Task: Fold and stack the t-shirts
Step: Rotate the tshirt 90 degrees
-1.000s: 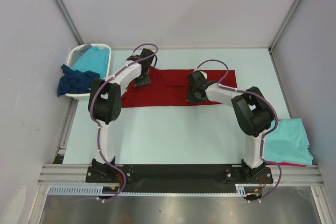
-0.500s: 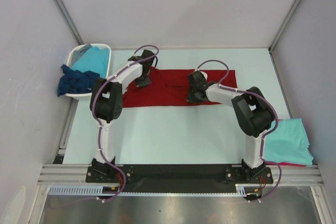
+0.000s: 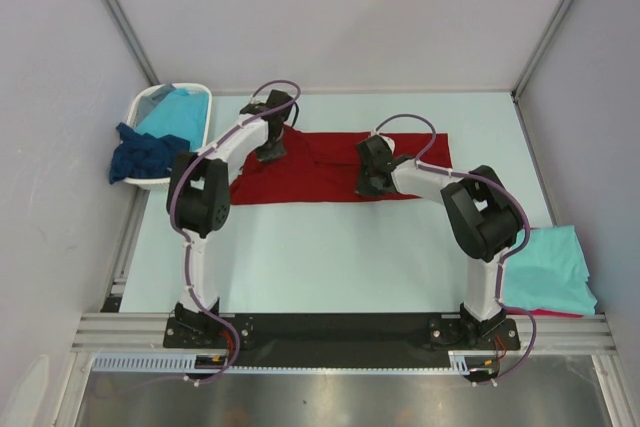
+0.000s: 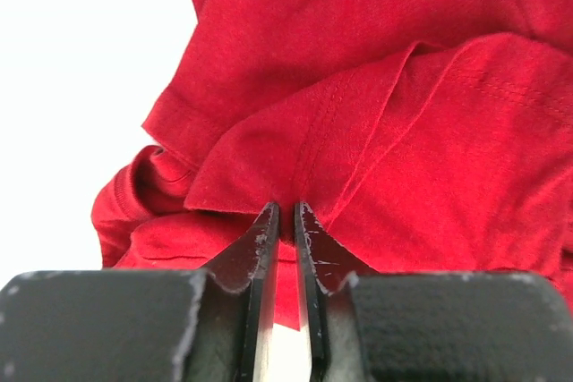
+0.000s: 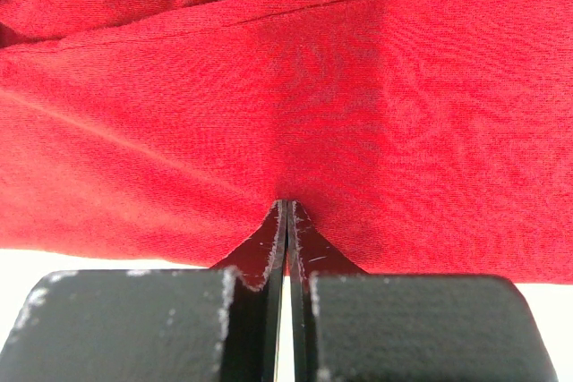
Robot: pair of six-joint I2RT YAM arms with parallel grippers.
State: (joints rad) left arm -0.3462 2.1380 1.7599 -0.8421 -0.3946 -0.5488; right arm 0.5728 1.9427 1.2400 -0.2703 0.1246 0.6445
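Dark red t-shirt (image 3: 320, 169) runs left-right by the tabletop's (image 3: 330, 247) far edge, well off its near edge; left pincer (image 4: 286, 212) and right pincer (image 5: 285, 207) clamp it

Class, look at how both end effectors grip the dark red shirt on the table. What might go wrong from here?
1. The left end effector pinches only a bunched sleeve edge of the dark red cloth t-shirt with its tips, so that thin hold may slip on lifting.
2. The right end effector also grips by its tips near the hem. Uneven pulls could skew or wrinkle the fold.
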